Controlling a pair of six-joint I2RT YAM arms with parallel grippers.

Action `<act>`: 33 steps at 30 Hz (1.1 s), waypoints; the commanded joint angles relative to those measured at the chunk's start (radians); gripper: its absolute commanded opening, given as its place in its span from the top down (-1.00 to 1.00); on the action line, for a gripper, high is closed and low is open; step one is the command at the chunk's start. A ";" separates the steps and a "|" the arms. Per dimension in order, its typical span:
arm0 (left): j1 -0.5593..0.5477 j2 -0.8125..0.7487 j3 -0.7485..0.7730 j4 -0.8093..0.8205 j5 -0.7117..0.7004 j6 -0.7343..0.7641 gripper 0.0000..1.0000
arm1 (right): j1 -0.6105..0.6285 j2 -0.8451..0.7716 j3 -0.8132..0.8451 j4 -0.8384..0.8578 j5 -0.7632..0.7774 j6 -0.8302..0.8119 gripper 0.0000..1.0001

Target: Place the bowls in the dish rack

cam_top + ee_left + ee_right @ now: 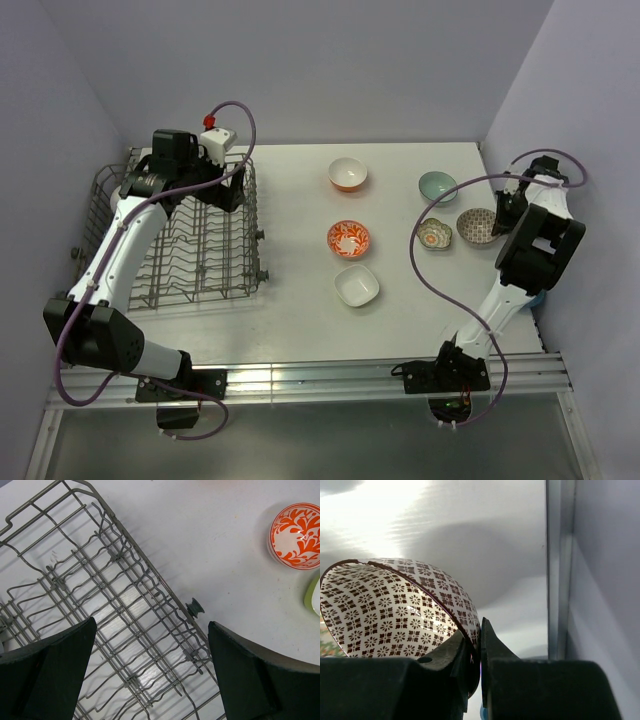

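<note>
My right gripper [479, 635] is shut on the rim of a brown-patterned bowl [395, 610], with one finger inside and one outside. That bowl [477, 226] is at the table's right side, beside a scalloped multicolour bowl [434, 234] and a pale green bowl [437, 185]. In the middle are an orange bowl with a white inside [348, 174], a red-orange patterned bowl [348, 238] and a square white bowl [357, 285]. The grey wire dish rack [190, 240] stands at the left, and a white bowl partly shows in it. My left gripper [152, 645] hangs open over the rack's right part [100, 580].
The right wall stands close beside my right arm [530, 245]. A small wheel [195, 609] sticks out from the rack's right side. The red-orange patterned bowl [297, 535] also shows in the left wrist view. A metal rail [300, 378] runs along the table's near edge.
</note>
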 commanded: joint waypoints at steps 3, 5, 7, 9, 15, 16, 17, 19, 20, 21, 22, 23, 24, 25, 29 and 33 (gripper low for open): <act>-0.005 -0.022 0.055 0.022 -0.007 -0.032 -0.99 | 0.018 -0.080 0.120 -0.079 -0.052 0.008 1.00; -0.004 -0.025 0.061 0.026 -0.005 -0.052 -0.99 | 0.041 -0.104 0.114 -0.092 -0.071 0.011 1.00; -0.002 -0.035 0.058 0.048 -0.007 -0.080 -0.99 | 0.089 -0.139 0.108 -0.100 -0.083 0.020 1.00; 0.007 -0.049 0.058 0.060 0.006 -0.097 -0.99 | 0.144 -0.175 0.109 -0.106 -0.089 0.034 1.00; 0.137 -0.091 0.029 0.155 0.216 -0.245 -0.99 | 0.279 -0.264 0.169 -0.111 -0.126 0.091 1.00; 0.173 -0.092 0.019 0.169 0.277 -0.269 -0.99 | 0.319 -0.271 0.183 -0.112 -0.144 0.097 1.00; 0.202 -0.094 0.012 0.184 0.329 -0.317 -0.99 | 0.339 -0.279 0.210 -0.114 -0.167 0.106 1.00; 0.295 -0.080 -0.001 0.220 0.470 -0.379 -0.99 | 0.403 -0.302 0.235 -0.105 -0.244 0.138 1.00; 0.315 -0.077 -0.004 0.224 0.510 -0.393 -0.99 | 0.426 -0.308 0.238 -0.096 -0.269 0.154 1.00; 0.347 -0.068 -0.004 0.227 0.556 -0.399 -0.99 | 0.451 -0.319 0.241 -0.071 -0.319 0.187 1.00; 0.357 -0.063 0.002 0.203 0.597 -0.346 -0.99 | 0.474 -0.319 0.250 -0.056 -0.344 0.207 1.00; 0.366 -0.059 0.004 0.191 0.633 -0.324 -0.99 | 0.524 -0.314 0.258 -0.040 -0.377 0.246 1.00; 0.380 -0.057 0.002 0.181 0.653 -0.319 -0.99 | 0.544 -0.307 0.267 -0.008 -0.407 0.264 1.00; 0.382 -0.059 -0.004 0.187 0.673 -0.347 -0.99 | 0.584 -0.299 0.283 0.012 -0.457 0.284 1.00; 0.392 -0.127 -0.137 0.372 0.707 -0.540 -0.99 | 0.705 -0.246 0.287 0.169 -0.569 0.451 1.00; 0.386 -0.258 -0.466 0.745 0.754 -0.899 -0.99 | 0.810 -0.196 0.235 0.462 -0.729 0.675 1.00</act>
